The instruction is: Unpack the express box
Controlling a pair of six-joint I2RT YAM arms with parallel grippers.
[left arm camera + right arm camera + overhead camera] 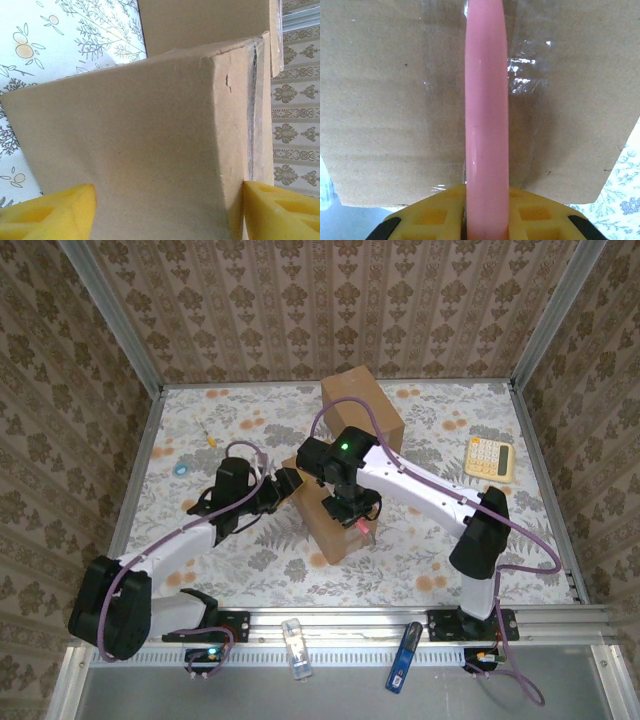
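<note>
Top external: express box (328, 537) sat mid-table (420, 565), angled toward the near edge, mostly covered by both wrists. Plain brown cardboard, flaps closed, clear tape (525, 65) over the seam.

Handling, my read:
- Probably light.
- Stiff at edges and corners, but the broad panels would likely dish in under pressure.
- Cardboard faces should give decent friction; the glossy tape looked slick.
- Best hold looked to be across the narrow width near a corner, on the side walls, not on the flaps.

That was roughly where the left gripper (169, 212) was. Jaws stood wide, one yellow pad near each opposite face, not clamped on the box as far as I could tell.

The right gripper (486, 200) was closed on a pink tool (486, 125), its shaft lying along the taped seam. Probably a tape cutter, but I couldn't confirm that.

Unclear or hidden:
- Tool tip ran off the top of the right wrist view, so I couldn't tell whether it touched the tape or whether any tape was cut.
- Box contents weren't visible.
- Second cardboard box (362, 405) stood just behind, toward the far wall. The right arm covered the gap, so touching or apart was unknown.
- Calculator (488, 456) lay well apart on the right.
- Small items on the front rail were too small to identify.
</note>
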